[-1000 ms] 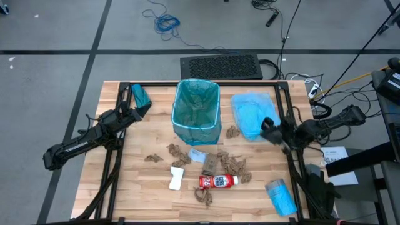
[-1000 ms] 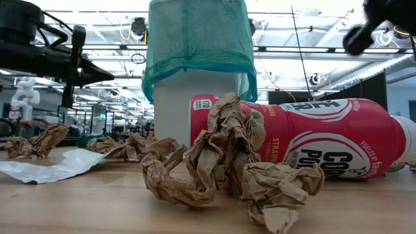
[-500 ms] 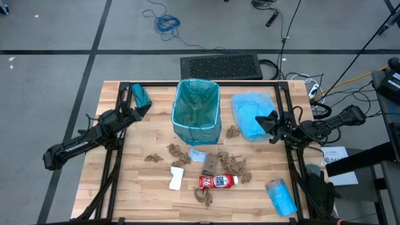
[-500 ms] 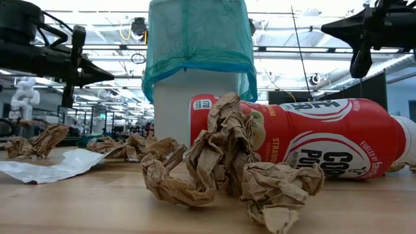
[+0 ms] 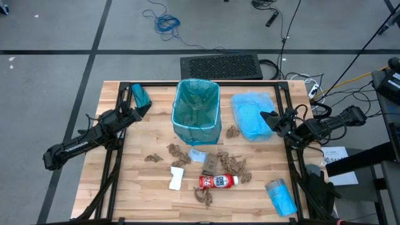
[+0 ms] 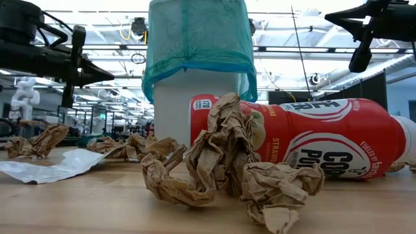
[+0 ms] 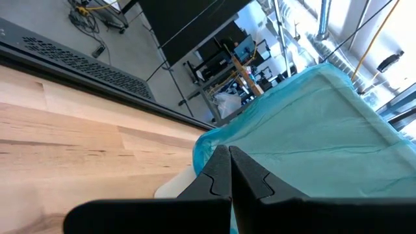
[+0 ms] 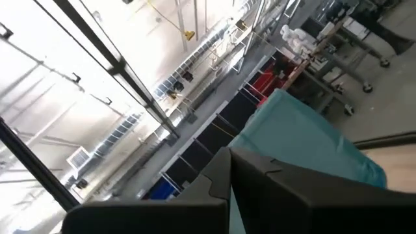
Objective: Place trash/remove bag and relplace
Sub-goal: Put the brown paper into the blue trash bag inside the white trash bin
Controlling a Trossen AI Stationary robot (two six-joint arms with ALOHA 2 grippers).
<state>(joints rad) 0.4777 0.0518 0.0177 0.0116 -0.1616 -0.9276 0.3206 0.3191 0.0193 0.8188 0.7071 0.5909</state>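
Both empty: left pincer (image 5: 145, 107) closed; right pincer (image 5: 265, 116) closed.

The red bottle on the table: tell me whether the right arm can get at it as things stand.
Probably yes. The bottle lies on its side with its upper side bare, and only paper wads lie between it and the right gripper, which hangs shut, above the table, by the blue bag pile.
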